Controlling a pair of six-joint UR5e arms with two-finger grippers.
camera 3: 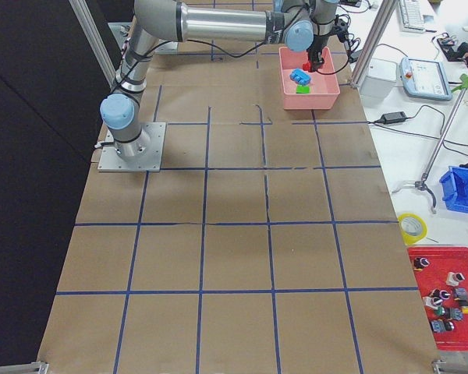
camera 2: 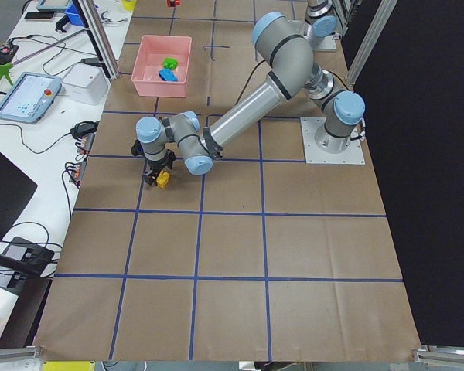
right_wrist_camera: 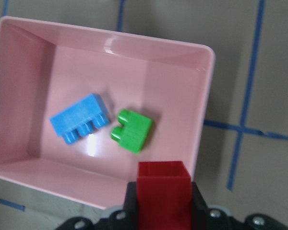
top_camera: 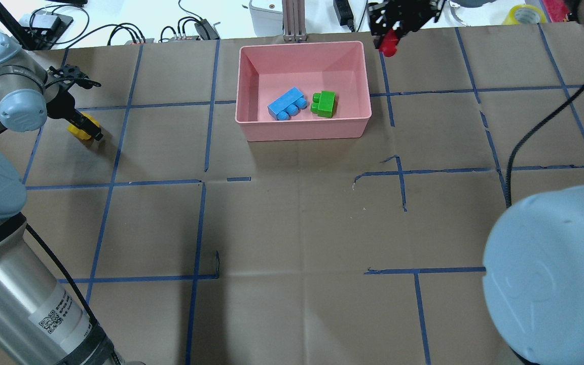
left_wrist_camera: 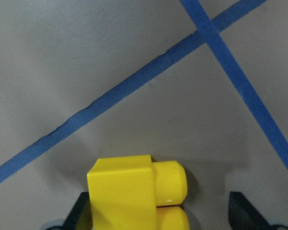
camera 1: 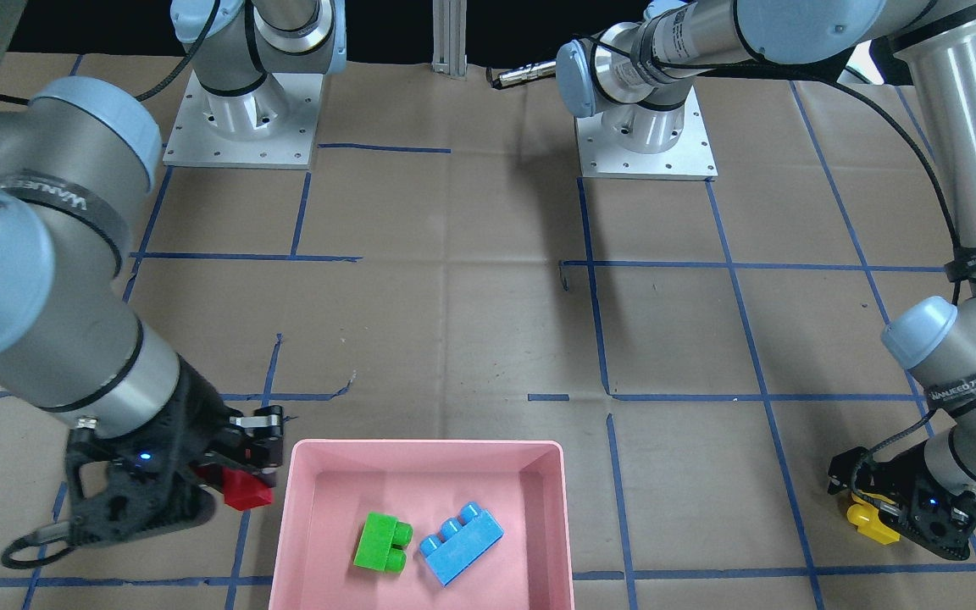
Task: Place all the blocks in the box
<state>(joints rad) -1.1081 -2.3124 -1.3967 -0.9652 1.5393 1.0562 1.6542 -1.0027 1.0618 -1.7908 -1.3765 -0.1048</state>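
Note:
The pink box (camera 1: 424, 453) holds a green block (camera 1: 382, 543) and a light-blue block (camera 1: 460, 542); both also show in the overhead view, green (top_camera: 324, 104) and blue (top_camera: 287, 103). My right gripper (camera 1: 242, 487) is shut on the small red block (right_wrist_camera: 163, 184) and holds it above the table just outside the box's wall (right_wrist_camera: 201, 110), near a far corner (top_camera: 388, 44). My left gripper (top_camera: 84, 128) is low at the table's left end. Its fingers stand around the yellow block (left_wrist_camera: 134, 191); one finger (left_wrist_camera: 245, 211) is clear of it, so it is open.
Blue tape lines grid the brown paper table. Cables and devices lie beyond the far edge, with an aluminium post (top_camera: 292, 20) behind the box and a tape roll (top_camera: 525, 12) at the far right. The arms' base plates (camera 1: 242, 127) stand at the robot's side.

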